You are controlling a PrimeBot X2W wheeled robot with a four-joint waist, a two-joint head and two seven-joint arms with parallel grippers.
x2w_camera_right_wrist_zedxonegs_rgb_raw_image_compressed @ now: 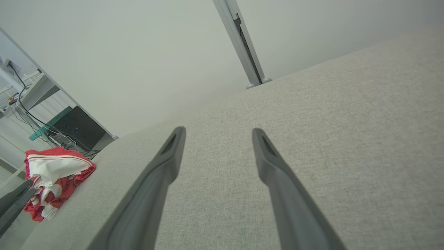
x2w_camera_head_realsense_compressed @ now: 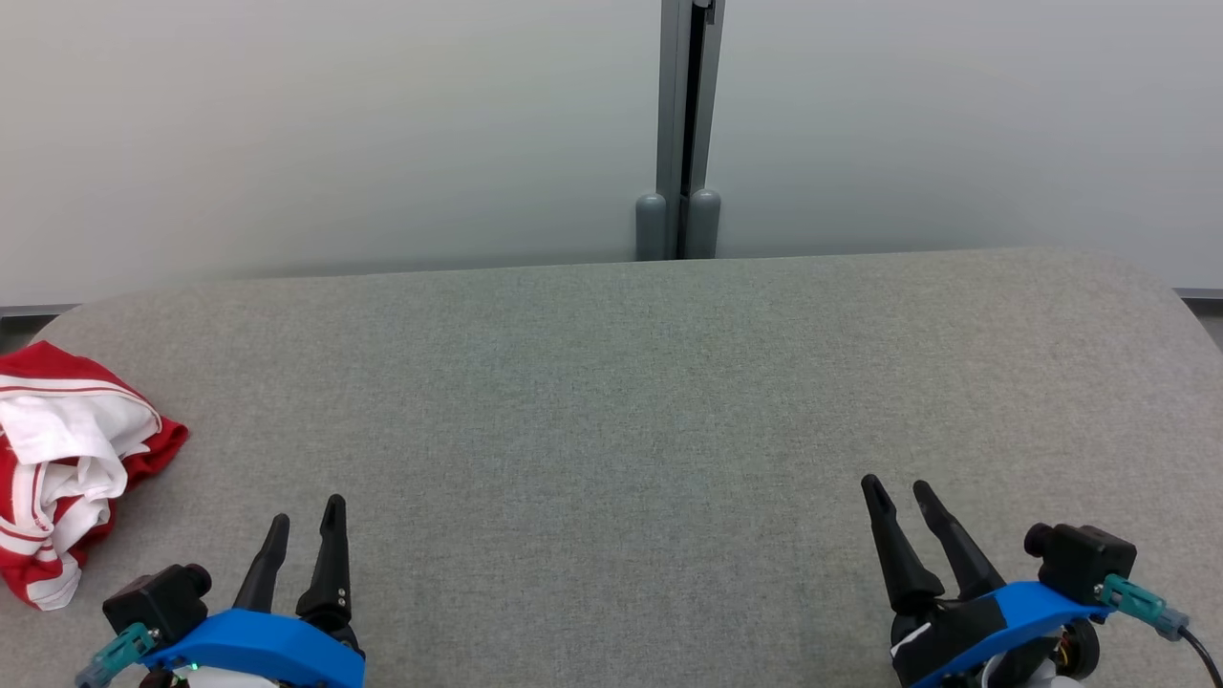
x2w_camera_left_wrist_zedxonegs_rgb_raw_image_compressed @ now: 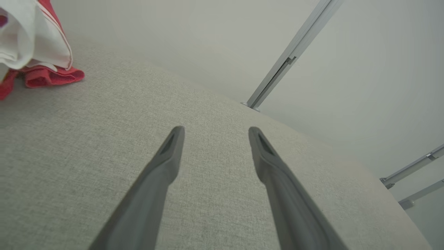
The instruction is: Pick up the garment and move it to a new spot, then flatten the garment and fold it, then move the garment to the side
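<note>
In the head view the grey cloth-covered worktop (x2w_camera_head_realsense_compressed: 611, 401) is stretching across the whole frame. Its far edge is running along a pale wall (x2w_camera_head_realsense_compressed: 287, 124) and curving into rounded corners at both ends, and a grey post (x2w_camera_head_realsense_compressed: 680, 124) is standing behind the middle of that edge. The garment (x2w_camera_head_realsense_compressed: 67, 468), red with white stripes and a white inner side, is lying crumpled at the worktop's far left, just below the left rounded corner and partly cut off by the frame. The left gripper (x2w_camera_head_realsense_compressed: 307, 510) is showing at the lower left, near the garment but apart from it, its fingers spread and holding nothing. The right gripper (x2w_camera_head_realsense_compressed: 896, 483) is showing at the lower right, well apart from the garment, likewise spread and empty. Open grey cloth is spreading between the two. In the left wrist view the two spread fingers are pointing across open cloth toward the far edge, with the garment bunched at the upper left corner. In the right wrist view the spread fingers are pointing over open worktop, and the garment is sitting at the lower left, right by the worktop's rounded end; whether it is hanging over that edge cannot be told. Beyond that end a desk (x2w_camera_right_wrist_zedxonegs_rgb_raw_image_compressed: 38, 90) with cables (x2w_camera_right_wrist_zedxonegs_rgb_raw_image_compressed: 24, 107) and a dark box (x2w_camera_right_wrist_zedxonegs_rgb_raw_image_compressed: 78, 128) is standing.
</note>
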